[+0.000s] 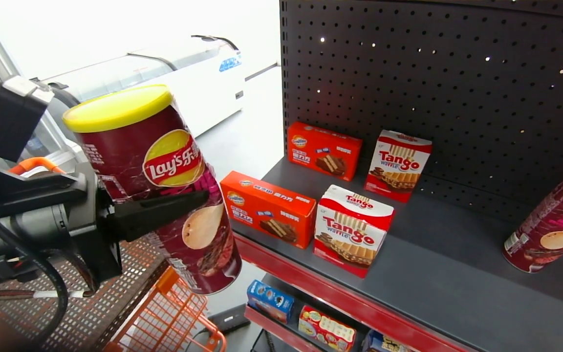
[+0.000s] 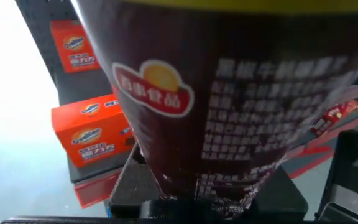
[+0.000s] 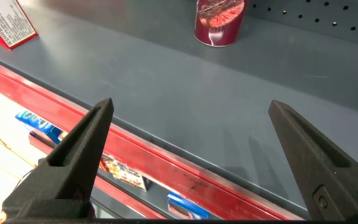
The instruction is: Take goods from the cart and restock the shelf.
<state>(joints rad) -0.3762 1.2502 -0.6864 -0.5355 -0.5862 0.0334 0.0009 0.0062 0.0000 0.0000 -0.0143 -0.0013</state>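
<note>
Head view: left gripper [image 1: 188,203] clenched on chip can [image 1: 149,161] at mid-body, lid up, slightly tilted; can hangs above orange cart [image 1: 164,313], just beside shelf [image 1: 433,264] edge, likely clear of the basket for carrying across; wafer boxes [image 1: 352,230] and second can [image 1: 555,225] stand on the shelf.

Left wrist view: the held can's label close; orange boxes [image 2: 89,134] beyond.

Right wrist view: right gripper [image 3: 191,109] spread wide, empty, over bare shelf deck; probably the free spot.

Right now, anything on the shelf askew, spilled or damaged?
Nothing spilled or damaged. The shelved chip can seems to lean in the head view, but the right wrist view shows it upright. The front orange box sits right at the front lip of the shelf. The held chip can is tilted in the left gripper.
</note>
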